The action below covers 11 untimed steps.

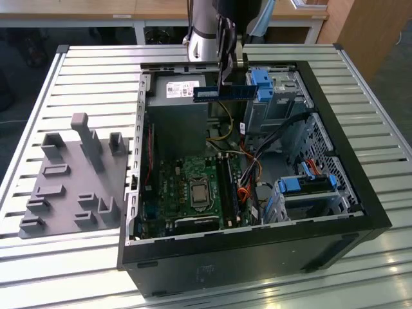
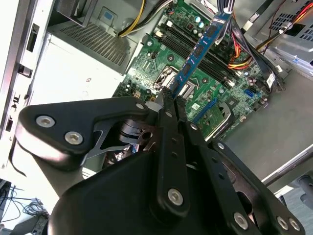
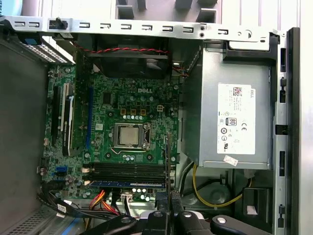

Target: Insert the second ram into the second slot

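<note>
The second ram (image 1: 222, 93), a thin blue stick, hangs level above the open computer case, over its back part. My gripper (image 1: 223, 80) is shut on it from above. In the second wrist view the black fingers (image 2: 168, 105) clamp the middle of the ram (image 2: 200, 49), which reaches out over the green motherboard (image 2: 146, 63). In the first wrist view the ram (image 3: 168, 156) appears edge-on, above and across the black memory slots (image 3: 127, 170). Another blue stick (image 3: 127, 184) sits seated in the slot beside them. The held ram is well above the board and touches no slot.
A silver power supply (image 3: 234, 122) fills one side of the case next to the board. The processor socket (image 3: 129, 135) lies near the slots. Orange and black cables (image 1: 248, 187) and blue drive caddies (image 1: 308, 184) crowd the exterior view's right. A grey fixture with posts (image 1: 71, 174) stands outside the case.
</note>
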Available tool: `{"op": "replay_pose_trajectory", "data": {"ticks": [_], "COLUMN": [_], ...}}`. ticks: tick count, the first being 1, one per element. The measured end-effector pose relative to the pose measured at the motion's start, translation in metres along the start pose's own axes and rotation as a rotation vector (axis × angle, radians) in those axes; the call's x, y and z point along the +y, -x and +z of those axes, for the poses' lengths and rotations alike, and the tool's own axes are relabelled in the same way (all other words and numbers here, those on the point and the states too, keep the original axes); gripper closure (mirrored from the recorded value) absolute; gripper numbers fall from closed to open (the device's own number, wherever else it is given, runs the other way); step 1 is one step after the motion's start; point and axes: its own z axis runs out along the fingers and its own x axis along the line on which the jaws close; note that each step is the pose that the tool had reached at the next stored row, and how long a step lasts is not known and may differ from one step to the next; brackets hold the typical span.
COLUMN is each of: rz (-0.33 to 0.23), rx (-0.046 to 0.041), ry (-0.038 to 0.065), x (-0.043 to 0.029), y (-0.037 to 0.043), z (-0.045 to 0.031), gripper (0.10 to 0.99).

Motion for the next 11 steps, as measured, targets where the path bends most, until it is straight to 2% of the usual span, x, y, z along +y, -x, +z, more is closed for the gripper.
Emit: {"op": "replay_pose_trajectory", "data": {"ticks": [10,11], "rz": [0.0,0.0], "rx": [-0.0002,-0.0001], "ry": [0.0,0.0], "x": [0.0001,0.0003], "y": [-0.0047,-0.0091], "z": [0.0,-0.0001], "gripper": [0.949,0.949]}}
